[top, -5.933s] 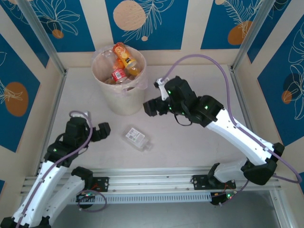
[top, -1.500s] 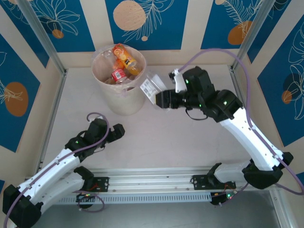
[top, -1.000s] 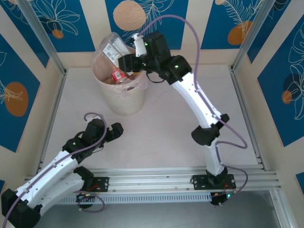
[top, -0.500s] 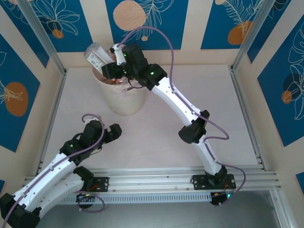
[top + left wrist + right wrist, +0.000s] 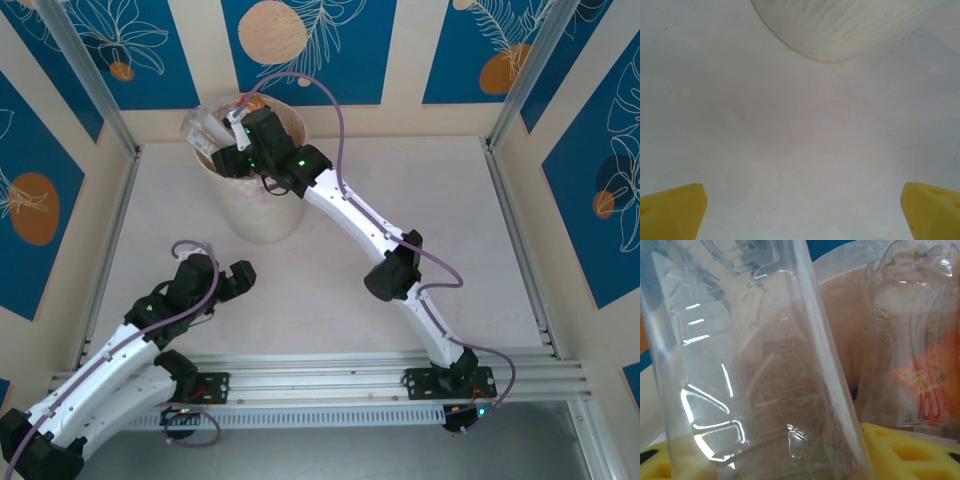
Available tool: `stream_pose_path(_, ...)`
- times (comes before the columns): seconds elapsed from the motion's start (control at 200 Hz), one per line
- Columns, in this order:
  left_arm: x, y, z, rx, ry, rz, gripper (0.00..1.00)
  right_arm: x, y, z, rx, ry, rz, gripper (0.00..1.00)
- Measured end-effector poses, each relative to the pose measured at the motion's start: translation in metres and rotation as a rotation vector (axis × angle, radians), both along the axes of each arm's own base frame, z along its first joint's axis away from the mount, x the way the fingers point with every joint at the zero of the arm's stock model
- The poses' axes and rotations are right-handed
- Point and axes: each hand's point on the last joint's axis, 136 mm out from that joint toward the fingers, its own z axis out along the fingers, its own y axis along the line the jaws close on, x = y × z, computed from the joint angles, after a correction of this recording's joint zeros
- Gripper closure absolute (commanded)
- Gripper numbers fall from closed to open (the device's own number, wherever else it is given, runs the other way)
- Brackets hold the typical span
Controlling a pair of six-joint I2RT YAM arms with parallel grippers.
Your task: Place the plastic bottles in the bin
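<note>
My right gripper (image 5: 228, 150) reaches over the bin (image 5: 262, 212), a round cream wastebasket at the back left, and is shut on a clear plastic bottle (image 5: 204, 130) at the bin's left rim. In the right wrist view that bottle (image 5: 755, 365) stands between my yellow fingers (image 5: 905, 450), tilted. Beside it in the bin is another clear bottle with an orange label (image 5: 920, 375). My left gripper (image 5: 243, 278) hangs open over bare table in front of the bin, nothing between its fingertips (image 5: 675, 210). The bin's base (image 5: 840, 25) shows at the top of the left wrist view.
The bin's clear liner (image 5: 840, 260) folds over its rim. Aluminium posts (image 5: 95, 85) and patterned walls close the table on three sides. A rail (image 5: 330, 385) runs along the near edge by the arm bases.
The right arm has carried the clear bottle leftward over the bin and lowered it toward the left rim. The left arm has hardly moved.
</note>
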Motion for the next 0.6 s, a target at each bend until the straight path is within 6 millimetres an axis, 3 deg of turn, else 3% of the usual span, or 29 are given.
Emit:
stream_pose_path(0.225, 0.000, 0.000, 0.000, 0.000, 0.000, 0.000, 0.00, -0.002, -0.005, -0.001, -0.043, -0.014, -0.047, 0.68)
stream_pose_path(0.285, 0.000, 0.000, 0.000, 0.000, 0.000, 0.000, 0.00, -0.004, -0.005, -0.002, -0.054, -0.016, -0.057, 0.59)
stream_pose_path(0.37, 0.000, 0.000, 0.000, 0.000, -0.001, 0.000, 0.00, -0.007, -0.006, -0.002, -0.070, -0.021, -0.068, 0.35)
stream_pose_path(0.6, 0.000, 0.000, 0.000, 0.000, -0.001, 0.000, 0.01, -0.015, -0.012, -0.001, -0.122, -0.033, -0.060, 0.21)
